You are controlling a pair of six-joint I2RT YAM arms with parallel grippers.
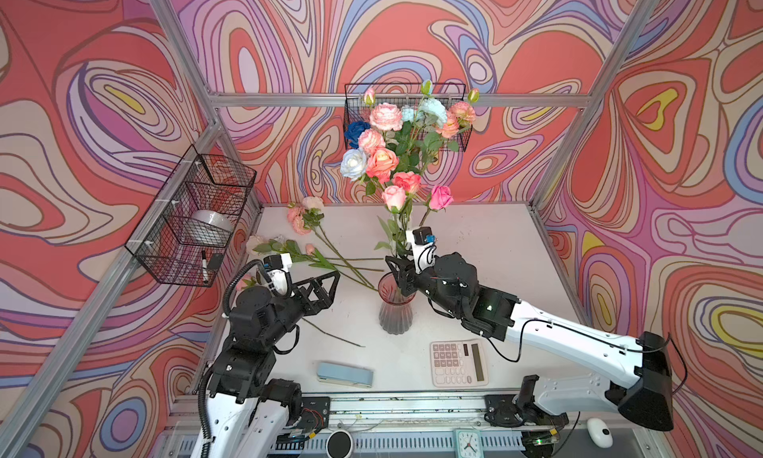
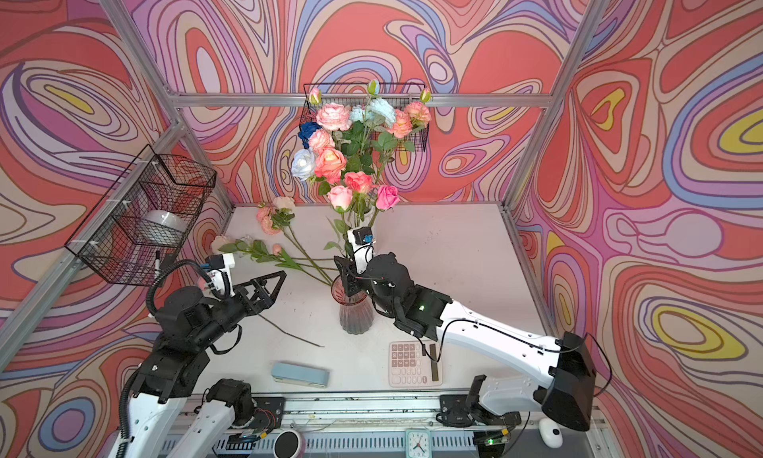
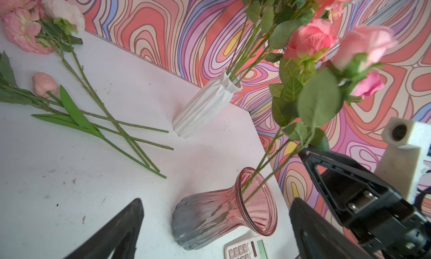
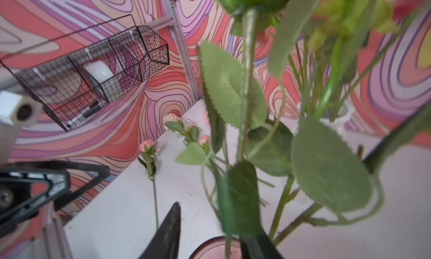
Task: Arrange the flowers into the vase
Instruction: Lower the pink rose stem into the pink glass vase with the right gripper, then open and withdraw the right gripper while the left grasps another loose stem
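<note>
Right gripper [image 1: 397, 275] part-open round green-stemmed pink roses [image 1: 394, 196] in pink-grey ribbed glass vase [image 1: 395, 315]; left gripper [image 1: 332, 288] wide. I fear snagged leaves toppling it.

**A robot test cell in a lab**

An aluminium frame [image 1: 396, 100] closes in a white table [image 1: 495, 262], hung with swirl-printed wall panels [image 1: 413, 35]. A left arm [image 1: 252, 324] and a right arm [image 1: 557, 336] stand on a rail [image 1: 413, 402] at its front edge. A wire basket [image 1: 194, 216] hangs from the frame.

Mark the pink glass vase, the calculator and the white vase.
pink glass vase [image 1: 395, 315]: in a top view, ribbed lower body.
calculator [image 1: 450, 365]: in a top view, keypad.
white vase [image 3: 205, 106]: left wrist view, ribbed side wall.
</note>
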